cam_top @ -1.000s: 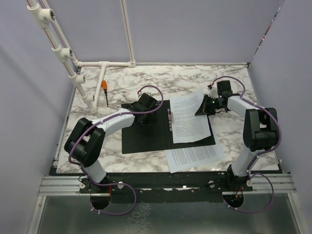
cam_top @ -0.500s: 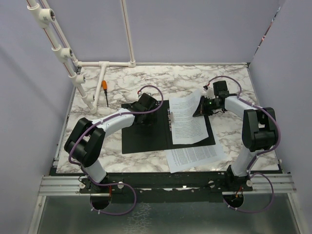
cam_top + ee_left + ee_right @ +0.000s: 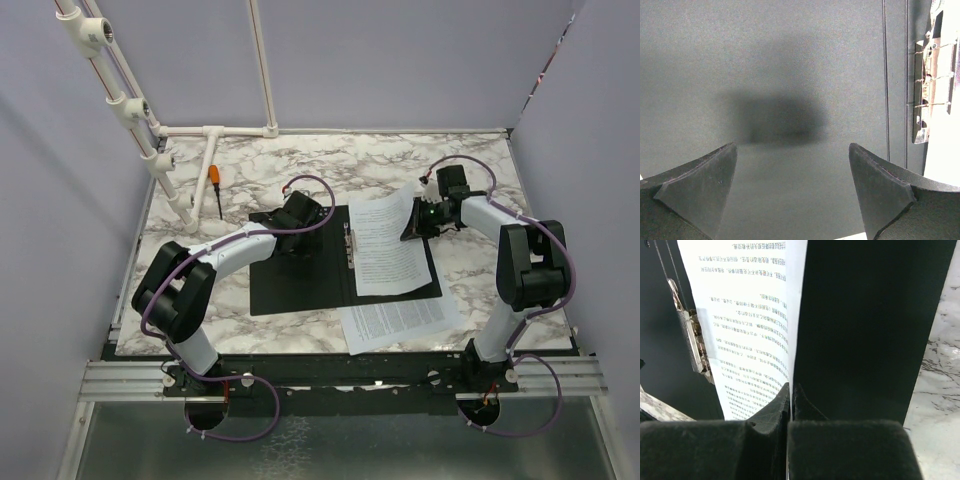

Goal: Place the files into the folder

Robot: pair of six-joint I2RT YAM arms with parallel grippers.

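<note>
The folder [image 3: 300, 275] lies open on the marble table, black inside up, with its metal spine clip [image 3: 348, 245] in the middle. One of the files [image 3: 385, 250], a printed white sheet, lies on the folder's right half. My right gripper [image 3: 415, 222] is shut on this sheet's far right edge and holds it raised. In the right wrist view the paper [image 3: 750, 315] runs between the closed fingers [image 3: 775, 405] above the black folder [image 3: 865, 315]. A second sheet [image 3: 400, 318] lies on the table in front of the folder. My left gripper [image 3: 287, 220] stands open and empty low over the folder's left half [image 3: 790, 75].
An orange-handled screwdriver [image 3: 215, 186] lies at the back left beside a white pipe frame [image 3: 215, 131]. Purple walls close in the table on three sides. The clip [image 3: 927, 90] shows at the right of the left wrist view. Marble [image 3: 940, 390] borders the folder's right edge.
My right gripper has shifted a little to the left and away with the sheet's edge, curling it up more. The left arm has not moved.
</note>
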